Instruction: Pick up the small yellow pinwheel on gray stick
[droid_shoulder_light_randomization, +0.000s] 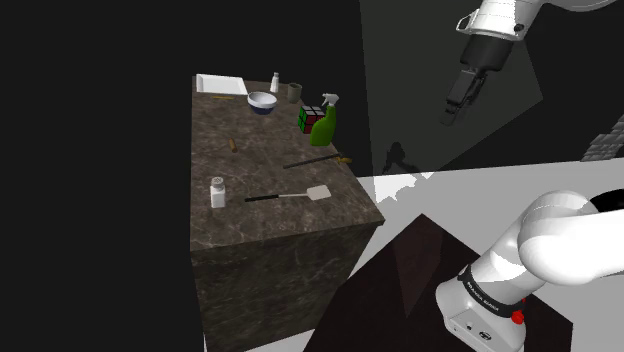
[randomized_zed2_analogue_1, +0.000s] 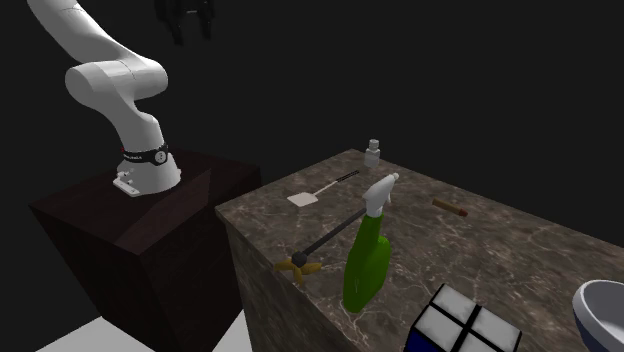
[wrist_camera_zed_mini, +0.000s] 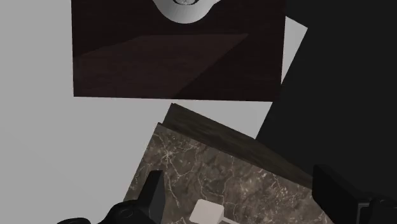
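Starting at the shoulder view's left, on the dark marbled counter (droid_shoulder_light_randomization: 270, 225): a white tray (droid_shoulder_light_randomization: 220, 83) at the back corner, a white shaker (droid_shoulder_light_randomization: 217, 192) upright nearer the front, and a small brown piece (droid_shoulder_light_randomization: 233, 145) between these two. Further right, in the back row, a small white bottle (droid_shoulder_light_randomization: 274, 82), a bowl (droid_shoulder_light_randomization: 262, 101) and a grey cup (droid_shoulder_light_randomization: 294, 91). Then a flat tool (droid_shoulder_light_randomization: 290, 195) with a white head, lying near the shaker. Next, a coloured cube (droid_shoulder_light_randomization: 311, 119) close against a green spray bottle (droid_shoulder_light_randomization: 324, 124); touching or not, cannot tell. In front of this bottle, the pinwheel (droid_shoulder_light_randomization: 318, 160). Lies flat on the counter, with the thin dark stick pointing left and the yellow head at the counter's right edge. Touched by nothing. Far to the right and high up, well apart from the counter, the black gripper (droid_shoulder_light_randomization: 450, 113). Hangs in the air, with fingers (wrist_camera_zed_mini: 153, 191) spread wide in the wrist view, and grasps nothing. Below, at the lower right, the dark stand (droid_shoulder_light_randomization: 420, 250), carrying the arm's white base.
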